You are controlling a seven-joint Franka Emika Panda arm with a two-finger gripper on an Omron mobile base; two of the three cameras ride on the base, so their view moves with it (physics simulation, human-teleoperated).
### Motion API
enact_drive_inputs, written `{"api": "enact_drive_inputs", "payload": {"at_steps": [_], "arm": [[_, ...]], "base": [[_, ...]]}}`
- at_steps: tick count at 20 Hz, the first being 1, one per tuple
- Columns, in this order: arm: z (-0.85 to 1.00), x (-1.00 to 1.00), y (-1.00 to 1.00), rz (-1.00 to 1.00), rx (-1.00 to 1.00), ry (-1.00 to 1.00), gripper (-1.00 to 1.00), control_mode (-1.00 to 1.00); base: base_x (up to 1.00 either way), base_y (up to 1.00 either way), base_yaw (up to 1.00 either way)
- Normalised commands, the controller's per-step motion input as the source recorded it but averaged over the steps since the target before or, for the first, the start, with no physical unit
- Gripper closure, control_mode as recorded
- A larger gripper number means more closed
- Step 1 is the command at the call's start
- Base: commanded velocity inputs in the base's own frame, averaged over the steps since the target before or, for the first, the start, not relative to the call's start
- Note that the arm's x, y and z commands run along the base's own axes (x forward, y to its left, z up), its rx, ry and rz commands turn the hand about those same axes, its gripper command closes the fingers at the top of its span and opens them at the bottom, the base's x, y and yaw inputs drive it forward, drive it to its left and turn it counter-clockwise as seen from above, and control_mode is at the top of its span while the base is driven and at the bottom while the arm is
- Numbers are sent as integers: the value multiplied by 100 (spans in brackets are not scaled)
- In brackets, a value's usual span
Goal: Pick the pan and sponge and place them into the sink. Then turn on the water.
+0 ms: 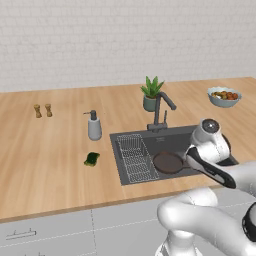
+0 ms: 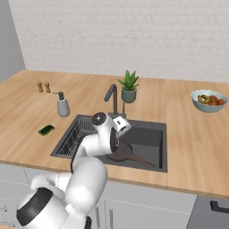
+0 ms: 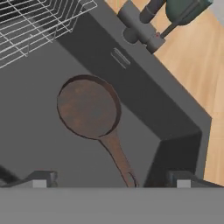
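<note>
The dark brown pan lies flat on the floor of the dark grey sink, its long handle pointing toward my hand. My gripper hangs high above the pan, open, with its fingertips wide apart and holding nothing. From the base cameras the pan rests in the sink beside the wire rack, partly hidden by my arm. The green sponge sits on the wooden counter left of the sink. The faucet stands behind the basin, no water running.
A wire rack fills the sink's left part. A grey soap dispenser stands near the sponge. A potted plant is behind the faucet, a fruit bowl at far right, two shakers at far left.
</note>
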Motion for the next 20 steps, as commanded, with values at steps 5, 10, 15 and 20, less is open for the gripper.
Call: {"api": "enact_drive_inputs", "payload": {"at_steps": [5,10,15,20], "arm": [[71,-76,0,-24,0,-2,-100,-100],[14,-66,33,-13,0,2,-100,-100],[1,-5,67,0,0,18,-100,-100],[3,-1,77,-1,12,-6,-100,-100]], "base": [[0,0,0],[0,0,0],[0,0,0],[0,0,0]]}}
